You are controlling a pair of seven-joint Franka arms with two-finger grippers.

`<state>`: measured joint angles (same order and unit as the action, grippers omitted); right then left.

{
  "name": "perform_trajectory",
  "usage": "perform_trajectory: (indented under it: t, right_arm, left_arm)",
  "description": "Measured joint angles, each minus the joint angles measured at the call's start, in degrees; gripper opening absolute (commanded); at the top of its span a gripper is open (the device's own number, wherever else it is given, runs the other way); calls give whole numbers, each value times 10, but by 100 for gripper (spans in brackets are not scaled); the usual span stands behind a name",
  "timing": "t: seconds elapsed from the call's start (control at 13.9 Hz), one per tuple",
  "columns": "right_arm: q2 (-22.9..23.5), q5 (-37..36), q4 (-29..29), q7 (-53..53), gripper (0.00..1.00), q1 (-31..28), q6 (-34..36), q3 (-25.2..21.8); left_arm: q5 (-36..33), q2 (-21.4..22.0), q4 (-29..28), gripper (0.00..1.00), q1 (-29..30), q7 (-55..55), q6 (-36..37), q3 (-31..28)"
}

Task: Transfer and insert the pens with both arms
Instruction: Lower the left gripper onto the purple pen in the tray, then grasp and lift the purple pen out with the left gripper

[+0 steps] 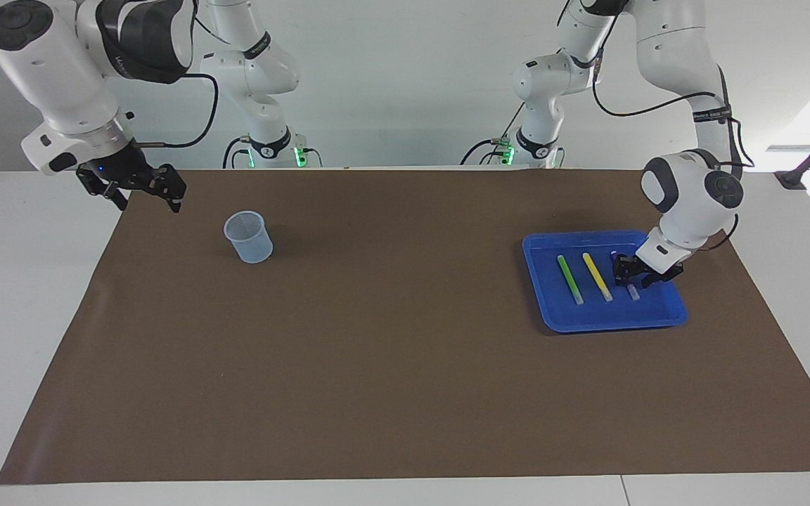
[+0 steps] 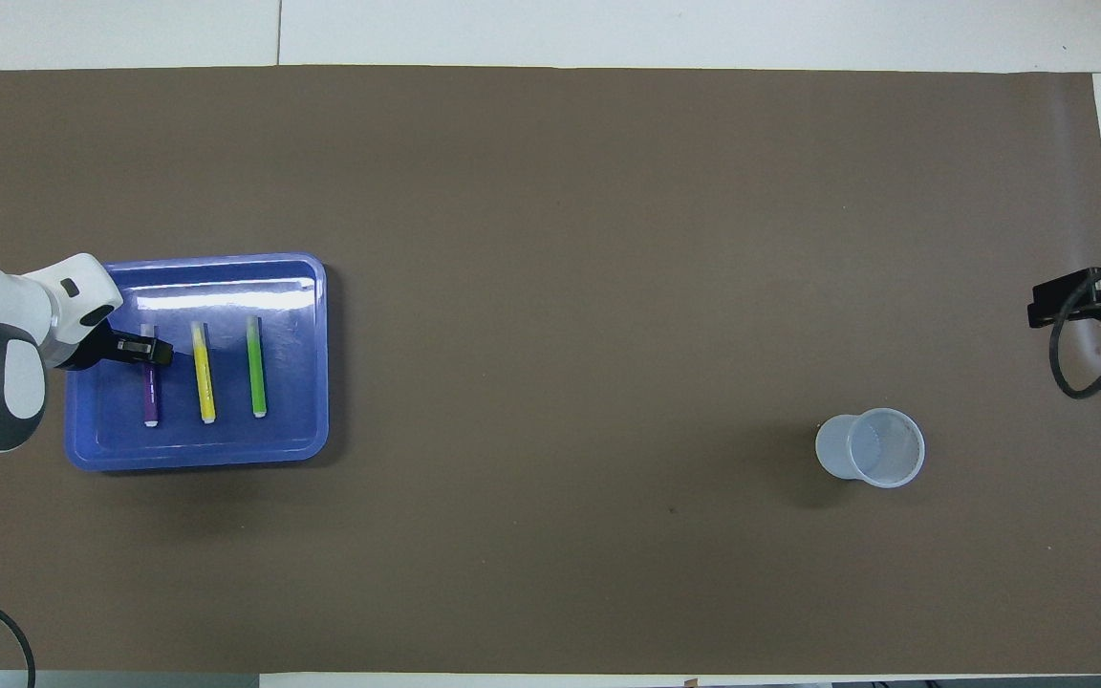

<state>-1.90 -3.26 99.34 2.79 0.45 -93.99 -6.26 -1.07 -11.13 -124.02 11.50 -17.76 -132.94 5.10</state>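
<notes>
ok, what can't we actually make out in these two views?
- Thin purple marker pen: its middle is hidden under the left pincer, facing view; contact or grip not readable.
- Right pincer: overhead view cuts it off at the frame edge.
- Clear plastic cup: translucent; nothing visible inside in either view.
- Left arm: overhead view's edge crops it; only the wrist shows over the shallow blue plastic tray.

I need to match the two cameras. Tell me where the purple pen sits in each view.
Facing view: the purple pen lies in the blue tray, at the view's right, beside the yellow pen, under the left gripper.
Overhead view: the purple pen lies at the view's left, in the same tray.
Shared landmark: the blue tray.
</notes>
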Motion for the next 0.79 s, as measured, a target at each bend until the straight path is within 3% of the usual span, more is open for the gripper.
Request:
perform_trajectory:
  t: [0.29,0.79]
  right_arm:
    - [0,0,0,0,100,0,0,0]
    - [0,0,0,0,100,0,0,0]
  left_arm:
    - [0,0,-1,0,0,0,0,0]
    - [0,0,0,0,0,1,-1,-1]
